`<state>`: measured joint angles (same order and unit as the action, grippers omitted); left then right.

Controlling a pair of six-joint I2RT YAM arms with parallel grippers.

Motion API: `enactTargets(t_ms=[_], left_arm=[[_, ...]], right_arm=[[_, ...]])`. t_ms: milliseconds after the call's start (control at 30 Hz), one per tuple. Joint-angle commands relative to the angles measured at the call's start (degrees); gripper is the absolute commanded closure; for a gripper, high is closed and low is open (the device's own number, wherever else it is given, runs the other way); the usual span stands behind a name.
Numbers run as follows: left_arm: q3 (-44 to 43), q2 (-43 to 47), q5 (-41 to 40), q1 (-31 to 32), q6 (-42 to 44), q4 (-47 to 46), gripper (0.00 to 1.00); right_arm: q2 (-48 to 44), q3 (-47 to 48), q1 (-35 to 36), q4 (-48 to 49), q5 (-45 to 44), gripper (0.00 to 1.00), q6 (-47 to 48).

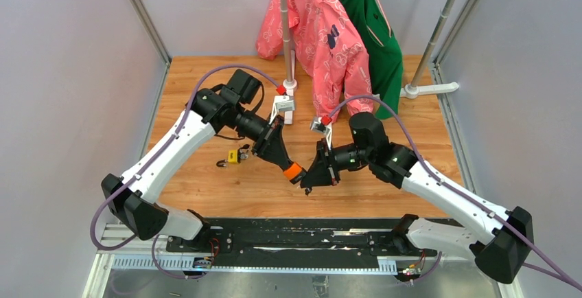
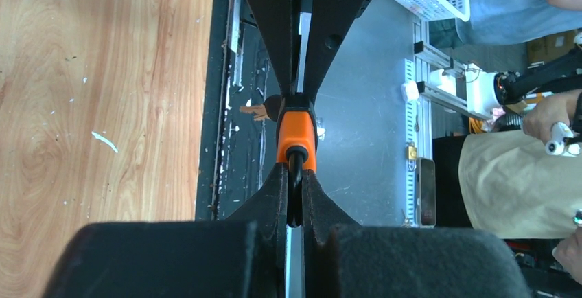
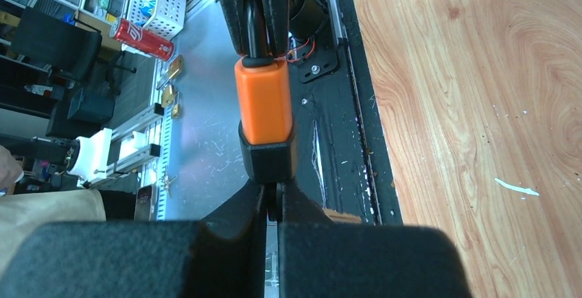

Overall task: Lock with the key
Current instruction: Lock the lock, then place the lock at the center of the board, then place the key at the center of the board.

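— Mid-frame, where's the padlock (image 1: 294, 172)?
— Lengthwise between both pincers: left pincer (image 2: 294, 182) clamped on its shackle (image 2: 296, 155), right pincer (image 3: 272, 193) closed at the base opposite, seemingly on the key, itself hidden.

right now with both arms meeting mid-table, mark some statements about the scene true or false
1. The orange padlock is held between both grippers. True.
2. The left gripper clamps the shackle. True.
3. The right gripper is open, clear of the padlock. False: it is shut at the black end, seemingly on the key.
4. The yellow lock lies right of the right gripper. False: it lies beside the left arm.
5. Both hanging garments are green. False: a pink garment hangs beside a green garment.
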<state>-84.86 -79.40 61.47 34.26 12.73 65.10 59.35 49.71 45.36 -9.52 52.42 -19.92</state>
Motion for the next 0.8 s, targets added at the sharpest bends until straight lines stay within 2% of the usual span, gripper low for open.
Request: enactTargets(t_ms=[0,200,300,433,533,767], left_arm=[[-3.32,-2.09,2.88,0.4,0.72,-0.37,1.0],[-6.62,-6.26,2.96,0.42,1.76,-0.35,1.0],[-7.66,-8.99,3.77,0.44,2.5,-0.32,1.0],[-7.36,-14.72,2.82,2.2,3.74,-0.21,1.0],[-8.7,-20.43,3.16,3.78,4.91,-0.15,1.0],[-18.85,-36.06,0.44,6.31,4.46,-0.02,1.0]], right_arm=[[-3.16,-2.86,0.69,-5.81,-1.75,1.0,0.69],[-11.29,-12.51,0.69,-9.8,-5.38,1.0,-2.21],[-14.98,-14.34,0.65,-13.31,-11.33,1.0,-4.19],[-20.39,-13.17,-0.06,-20.46,-27.19,1.0,-9.07],[-23.56,-11.1,-1.82,-25.19,-35.35,1.0,-11.64],[-26.04,-7.71,-7.01,-35.8,-46.49,1.0,-16.33]])
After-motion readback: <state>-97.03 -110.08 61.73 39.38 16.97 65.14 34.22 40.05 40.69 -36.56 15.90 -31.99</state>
